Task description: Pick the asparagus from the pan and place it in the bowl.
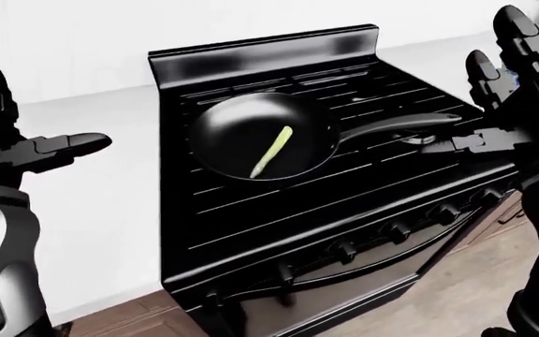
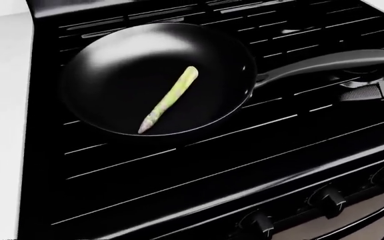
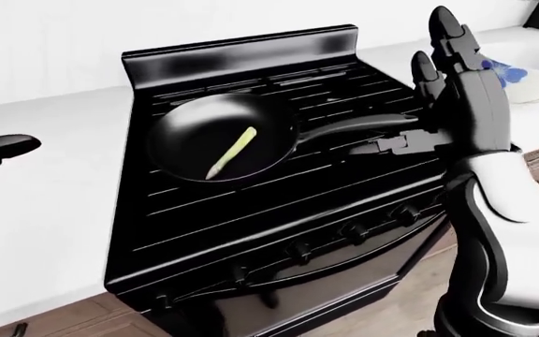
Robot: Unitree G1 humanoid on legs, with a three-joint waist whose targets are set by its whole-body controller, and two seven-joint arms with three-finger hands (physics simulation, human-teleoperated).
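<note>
A pale green asparagus spear (image 2: 168, 100) lies slanted inside a black frying pan (image 2: 105, 70) on the black stove (image 1: 279, 225). The pan's handle (image 3: 363, 125) points to the right. A white bowl (image 3: 536, 88) with a blue pattern stands on the counter at the far right, partly hidden behind my right hand. My right hand (image 3: 405, 91) is open and upright beside the end of the handle, its thumb (image 3: 382, 147) pointing left just below it. My left hand (image 1: 40, 112) is open and empty over the white counter, left of the stove.
White counter (image 1: 110, 203) flanks the stove on both sides. The stove's raised back panel (image 1: 270, 53) stands above the pan. A row of knobs (image 1: 396, 228) lines its lower edge. Wooden floor (image 1: 466, 295) shows at the bottom right.
</note>
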